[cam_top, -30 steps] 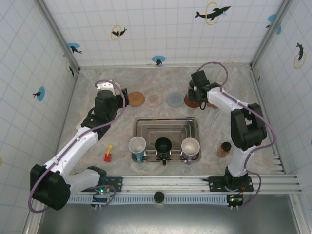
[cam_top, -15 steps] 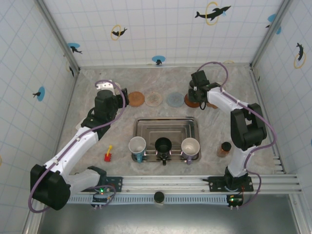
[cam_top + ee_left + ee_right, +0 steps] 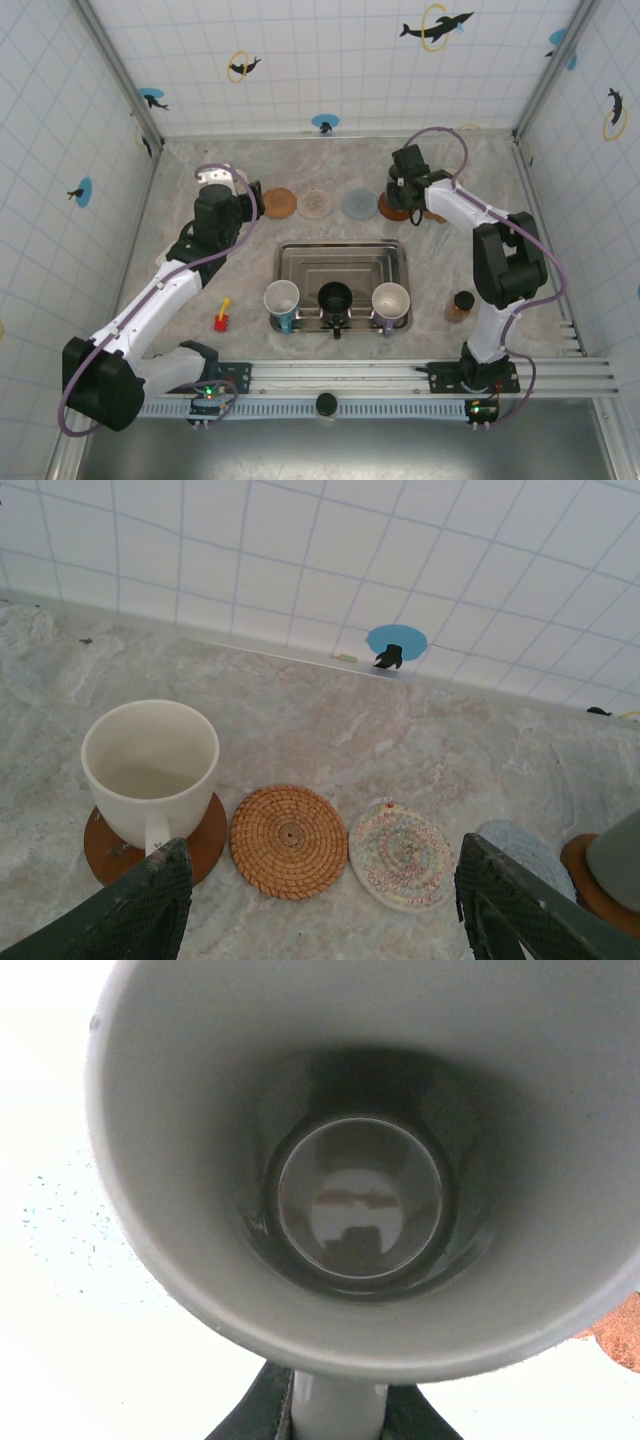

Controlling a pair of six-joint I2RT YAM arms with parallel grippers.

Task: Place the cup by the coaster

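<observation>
Overhead, we saw a veined, marble-like tabletop (image 3: 300, 165) boxed in by white tiled walls (image 3: 330, 60), which were dotted with blue discs and yellow-ringed dolphin stickers (image 3: 435, 25). A metal tray (image 3: 340, 248) sat mid-table, and a row of coasters ran along the far side. The right gripper (image 3: 338, 1415) was pinched on the handle of the grey cup (image 3: 360, 1160). That cup hung over the brown coaster (image 3: 580, 872) at the row's right end, and we could not tell whether the two touched. The left gripper (image 3: 320, 920) stood spread wide, holding nothing. It faced a white mug (image 3: 150, 770) resting on a second brown coaster (image 3: 200, 845). Just beside that lay a woven coaster (image 3: 290, 840), then a pastel coaster (image 3: 402, 855) and a blue-grey coaster (image 3: 520, 845).
</observation>
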